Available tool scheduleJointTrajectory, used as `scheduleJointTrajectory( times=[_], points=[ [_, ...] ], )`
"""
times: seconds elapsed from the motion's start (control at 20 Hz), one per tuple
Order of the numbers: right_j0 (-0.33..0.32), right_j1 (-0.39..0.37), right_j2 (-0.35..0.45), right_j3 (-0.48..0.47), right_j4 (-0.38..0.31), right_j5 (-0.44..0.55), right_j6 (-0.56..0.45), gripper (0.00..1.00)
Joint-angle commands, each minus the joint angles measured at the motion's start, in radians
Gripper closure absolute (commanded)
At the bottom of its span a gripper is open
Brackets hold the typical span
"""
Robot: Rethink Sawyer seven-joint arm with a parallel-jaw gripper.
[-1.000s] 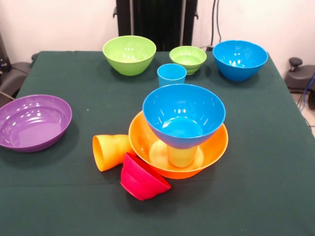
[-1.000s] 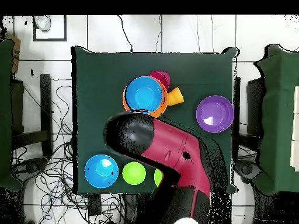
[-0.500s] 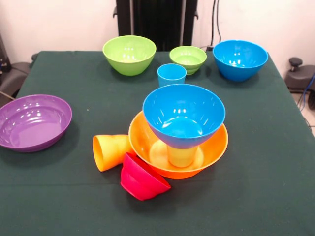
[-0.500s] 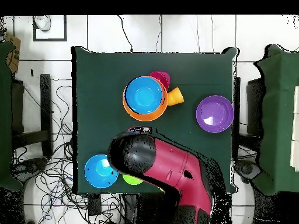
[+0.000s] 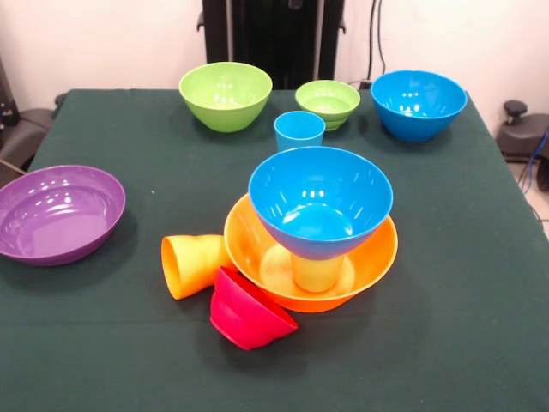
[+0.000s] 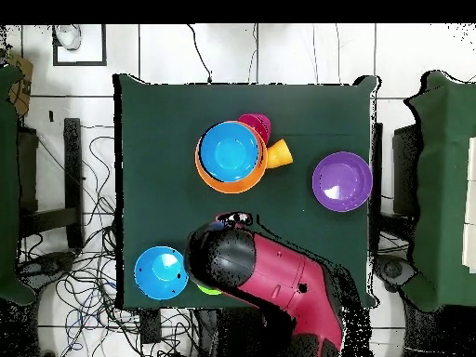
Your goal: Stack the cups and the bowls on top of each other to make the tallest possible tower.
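Left to right on the desk (image 5: pixel 129 129): purple bowl (image 5: pixel 57 212), tipped orange cup (image 5: pixel 194 264), red bowl (image 5: pixel 247 312) on its side, then the tower (image 5: pixel 316 232), a blue bowl on a pale yellow cup inside the orange bowl. Can't tell the jaws' state.

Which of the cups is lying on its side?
The orange cup, tipped over on the table against the big orange bowl. The blue cup stands upright behind, and the pale yellow cup stands inside the orange bowl.
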Motion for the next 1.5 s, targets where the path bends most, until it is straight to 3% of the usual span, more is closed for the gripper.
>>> scheduleJointTrajectory(
  times=[0.05,0.4,1.5],
  points=[
    [-0.039,0.031,0.125,0.149,-0.080,-0.140,-0.119,0.00],
    [-0.078,0.094,0.167,0.196,-0.103,-0.287,-0.093,0.00],
    [-0.066,0.239,0.197,0.128,-0.133,-0.408,-0.002,0.00]
  ],
)
